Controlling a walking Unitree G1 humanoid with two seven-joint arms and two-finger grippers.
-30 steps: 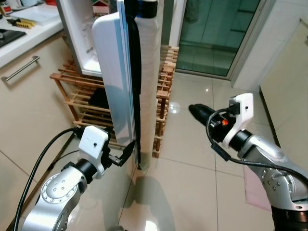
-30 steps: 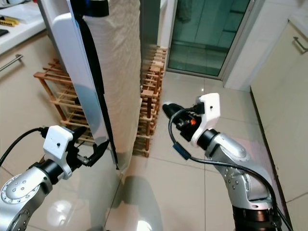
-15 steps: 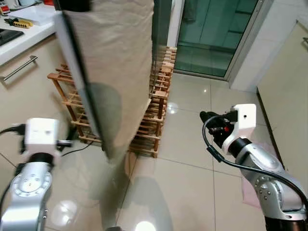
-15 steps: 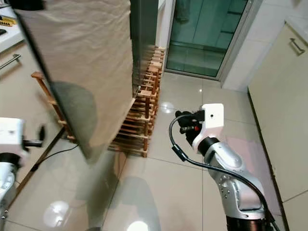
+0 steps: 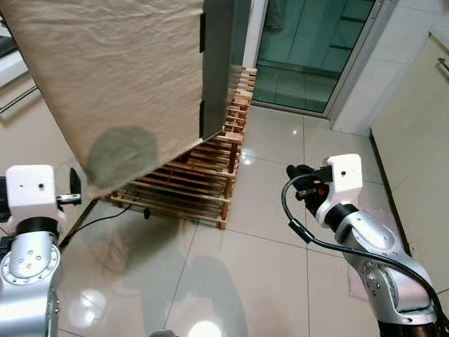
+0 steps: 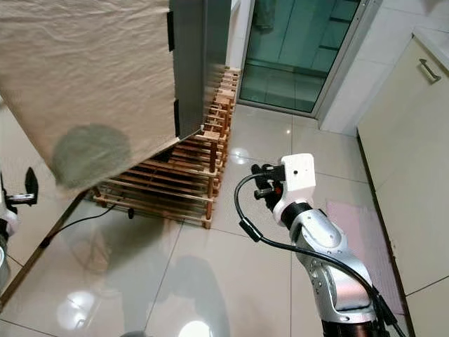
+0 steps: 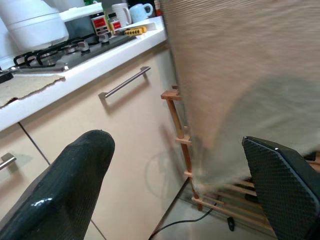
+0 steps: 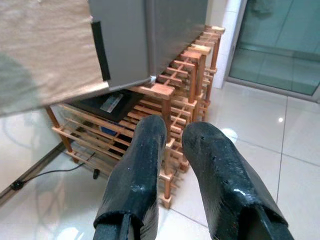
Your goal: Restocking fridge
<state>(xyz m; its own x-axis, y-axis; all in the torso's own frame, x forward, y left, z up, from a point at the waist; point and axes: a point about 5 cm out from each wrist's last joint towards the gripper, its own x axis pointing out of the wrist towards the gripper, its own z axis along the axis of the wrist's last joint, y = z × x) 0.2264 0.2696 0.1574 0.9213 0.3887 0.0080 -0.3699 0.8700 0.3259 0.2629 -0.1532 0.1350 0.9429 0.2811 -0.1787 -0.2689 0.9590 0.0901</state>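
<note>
The left gripper (image 7: 180, 185) is held low at the robot's left with its two black fingers (image 7: 60, 190) spread wide and nothing between them. Past its fingertips stands the beige face of the fridge door (image 5: 112, 77), blurred in the wrist view, and beside that a cream cabinet (image 7: 125, 150) with a long metal handle. On the counter (image 7: 80, 60) above it sit a gas hob (image 7: 45, 54), a white pot (image 7: 32, 22), mugs and jars.

The right gripper (image 8: 172, 170) is raised at the robot's right, over the glossy tiled floor (image 5: 259, 267), and is well apart from the fridge. Its fingers are nearly together, with a thin gap between them, and they grip nothing.

The fridge (image 6: 200, 63) is grey and rests on a low wooden slatted rack (image 5: 203, 182). The door's beige front faces the camera, and a round grey shadow falls on its lower part. The door is not fully shut. The rack's lower shelf holds a dark flat object (image 8: 110, 104) and something blue, too small to identify. A black cable (image 5: 119, 214) runs across the floor beside the rack. Behind the rack is a green-tinted glass door (image 5: 309, 49).
</note>
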